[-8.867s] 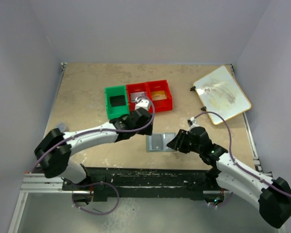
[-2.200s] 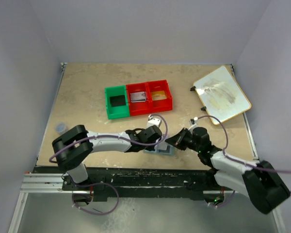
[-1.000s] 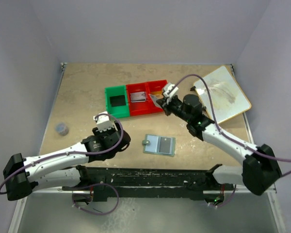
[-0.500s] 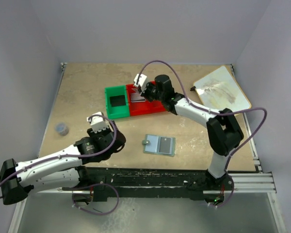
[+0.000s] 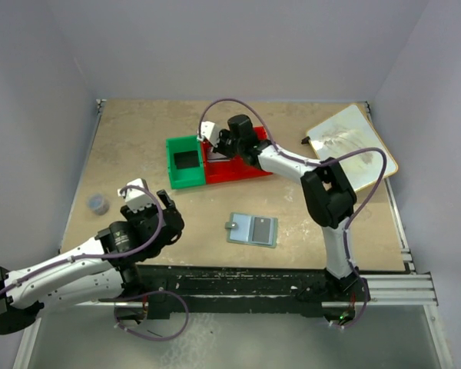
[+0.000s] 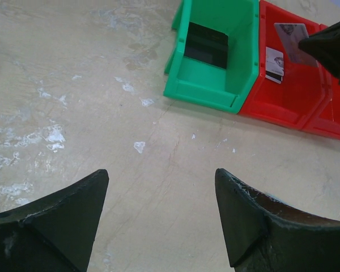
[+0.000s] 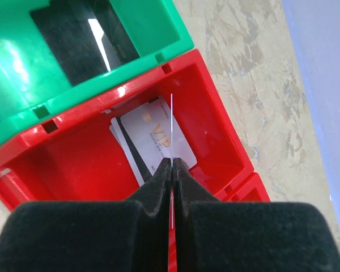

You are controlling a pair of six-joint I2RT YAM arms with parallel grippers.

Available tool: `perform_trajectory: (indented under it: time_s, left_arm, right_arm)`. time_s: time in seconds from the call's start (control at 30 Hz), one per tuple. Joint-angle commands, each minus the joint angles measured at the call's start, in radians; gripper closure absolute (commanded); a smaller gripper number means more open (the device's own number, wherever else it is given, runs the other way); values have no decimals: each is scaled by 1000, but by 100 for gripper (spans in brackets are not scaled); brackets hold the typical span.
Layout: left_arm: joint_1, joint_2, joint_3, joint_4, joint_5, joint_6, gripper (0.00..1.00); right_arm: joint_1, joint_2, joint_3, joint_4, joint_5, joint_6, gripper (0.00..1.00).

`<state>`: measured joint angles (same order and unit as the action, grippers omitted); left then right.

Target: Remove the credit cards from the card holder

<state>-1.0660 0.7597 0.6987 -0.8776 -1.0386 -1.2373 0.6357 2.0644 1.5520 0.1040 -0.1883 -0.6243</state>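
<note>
The card holder (image 5: 253,228) lies open and flat on the table, with a darker grey rectangle on its right half. My right gripper (image 7: 172,160) is shut on a credit card (image 7: 171,127) seen edge-on, held upright over the left red bin (image 7: 215,122). Two more cards (image 7: 150,136) lie flat on that bin's floor. In the top view the right gripper (image 5: 217,143) hangs above the bins. My left gripper (image 6: 161,175) is open and empty over bare table, near the front left (image 5: 163,206), well apart from the holder.
A green bin (image 6: 212,93) with a dark card (image 6: 207,45) inside adjoins the red bins (image 5: 238,167). A cream board (image 5: 352,150) lies at the back right. A small grey-blue round object (image 5: 98,203) sits near the left edge.
My right arm has swung left from the right red compartment to the left one, carrying a card. My left arm has drawn back toward the near left.
</note>
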Motion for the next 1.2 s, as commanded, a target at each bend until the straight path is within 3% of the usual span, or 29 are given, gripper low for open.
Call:
perform_trajectory:
  time_s: [0.0,0.53,0.7,0.87,1.17]
  left_arm:
    - [3,-25,43,-22,-47,10,26]
    - [4,-37,66,-48,-48,7,26]
    - [4,-32,72,-63,-48,4,26]
    - [3,-39,64,-60,-41,-3,26]
    - [3,-20,68,-46,-36,17,26]
  right_arm:
    - [9,28,34,20,65,-115,100]
    - [32,183,136,72,188,-267,98]
    - [34,184,124,19,122,-220,90]
    - [33,157,101,7,86,-165,65]
    - [30,65,81,42,75,-21,59]
